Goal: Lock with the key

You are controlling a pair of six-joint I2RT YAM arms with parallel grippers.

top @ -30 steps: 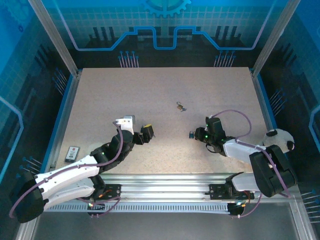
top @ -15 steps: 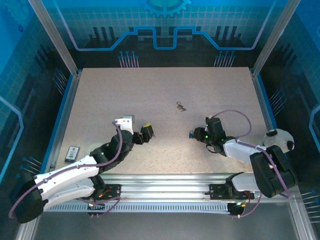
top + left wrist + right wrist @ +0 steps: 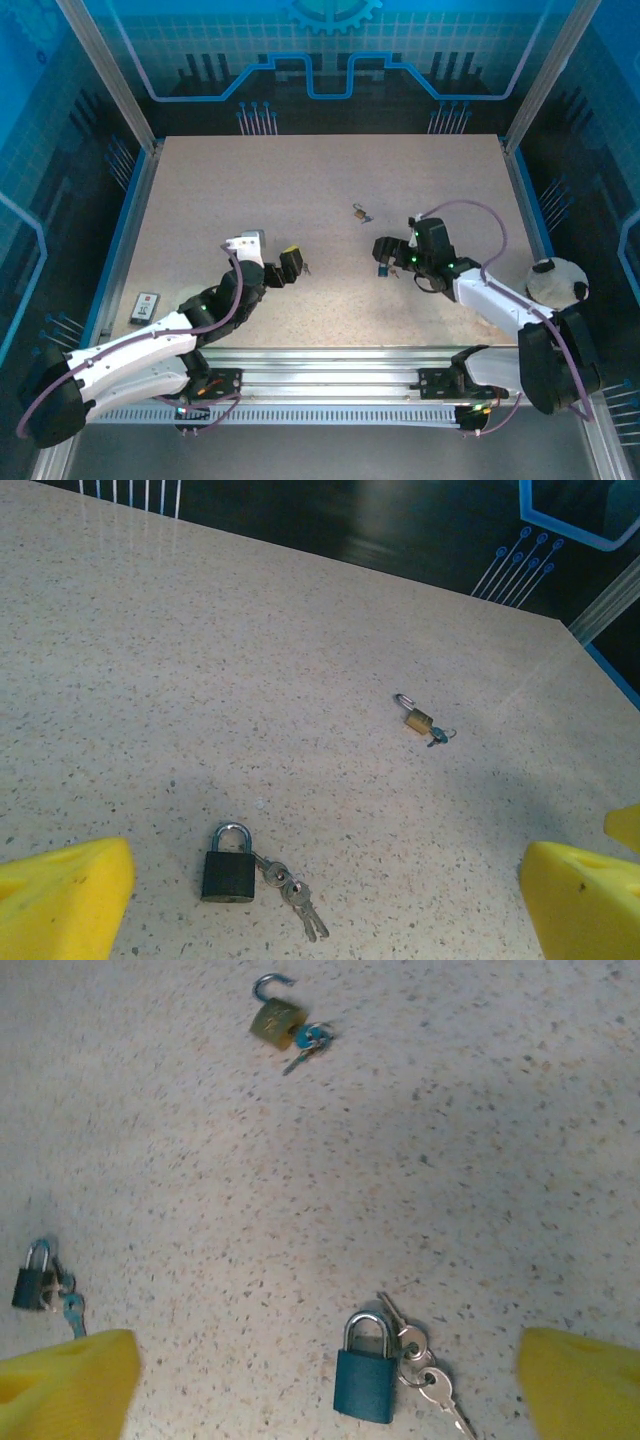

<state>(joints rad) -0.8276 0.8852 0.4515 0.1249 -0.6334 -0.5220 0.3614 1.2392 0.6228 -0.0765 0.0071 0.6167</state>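
Note:
A teal padlock (image 3: 367,1380) with silver keys (image 3: 424,1363) on a ring lies flat on the table, shackle down in its body. My right gripper (image 3: 322,1390) hovers open above it, yellow fingertips (image 3: 66,1384) wide on either side and not touching it. From above, the teal padlock (image 3: 383,269) sits just under the right gripper (image 3: 383,252). A black padlock (image 3: 229,866) with keys (image 3: 296,897) lies between the spread fingers of my open left gripper (image 3: 320,910), untouched. A small brass padlock (image 3: 277,1021) with a blue key (image 3: 312,1038) lies farther out, its shackle swung open.
The brass padlock (image 3: 360,213) lies mid-table between the two arms. A small dark device (image 3: 145,306) rests by the table's left edge, and a white round object (image 3: 556,279) by the right edge. Blue rails border the table.
My right gripper has gone from shut to wide open and lifted slightly toward the far side, leaving the teal padlock lying on the table. The left arm barely moved.

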